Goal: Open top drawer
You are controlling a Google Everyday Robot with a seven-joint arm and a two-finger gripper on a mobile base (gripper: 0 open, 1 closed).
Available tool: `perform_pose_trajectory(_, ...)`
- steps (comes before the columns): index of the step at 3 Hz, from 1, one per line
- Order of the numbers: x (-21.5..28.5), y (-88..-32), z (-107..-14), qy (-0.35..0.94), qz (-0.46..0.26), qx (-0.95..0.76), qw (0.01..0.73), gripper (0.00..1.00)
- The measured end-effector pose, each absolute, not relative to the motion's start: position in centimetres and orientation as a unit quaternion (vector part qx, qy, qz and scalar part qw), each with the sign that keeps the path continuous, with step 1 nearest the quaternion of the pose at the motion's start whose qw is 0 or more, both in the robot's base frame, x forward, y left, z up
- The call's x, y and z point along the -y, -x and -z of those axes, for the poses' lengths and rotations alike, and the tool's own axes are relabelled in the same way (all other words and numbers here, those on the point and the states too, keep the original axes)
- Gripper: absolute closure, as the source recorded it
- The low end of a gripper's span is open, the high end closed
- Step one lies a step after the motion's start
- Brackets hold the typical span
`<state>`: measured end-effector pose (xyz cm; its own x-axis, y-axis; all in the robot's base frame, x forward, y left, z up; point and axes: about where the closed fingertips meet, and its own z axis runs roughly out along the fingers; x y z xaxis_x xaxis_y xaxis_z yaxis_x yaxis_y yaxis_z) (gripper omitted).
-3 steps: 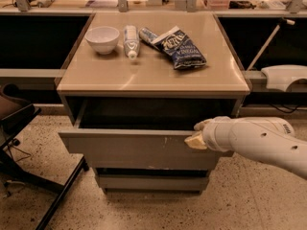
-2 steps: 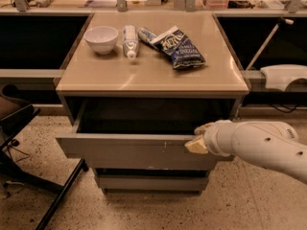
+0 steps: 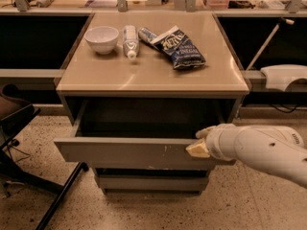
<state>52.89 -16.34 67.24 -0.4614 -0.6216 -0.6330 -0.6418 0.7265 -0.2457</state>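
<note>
On the far left is a dark chair [image 3: 14, 121] on the speckled floor. Next to it stands a grey cabinet with a tan top [image 3: 144, 73]. On the top, a white bowl [image 3: 101, 38] sits at the back left. Just right of the bowl, a white bottle [image 3: 129, 40] lies on its side. Right of that is a blue chip bag [image 3: 181, 49], lying flat.

Under the tan top is the top drawer [image 3: 120, 152]. It is open part way, and its wide grey front sticks out toward us. It is dark inside. There are small white scratches on the front, right of the middle. A slimmer grey drawer [image 3: 151, 182] below it is closed.

At the right end of the top drawer's front is the gripper [image 3: 200, 140]. It pinches the front panel: one pale finger [image 3: 197, 150] presses on the outside, and the other goes over the top edge. The white arm [image 3: 264, 150] comes in from the right.
</note>
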Motion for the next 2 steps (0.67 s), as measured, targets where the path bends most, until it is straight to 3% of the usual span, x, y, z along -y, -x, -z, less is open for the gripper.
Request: perform_pose_trajectory(2, 16.5, -51.6, -67.3, 0.364, -0.014, -0.858, 0.363, 1.0)
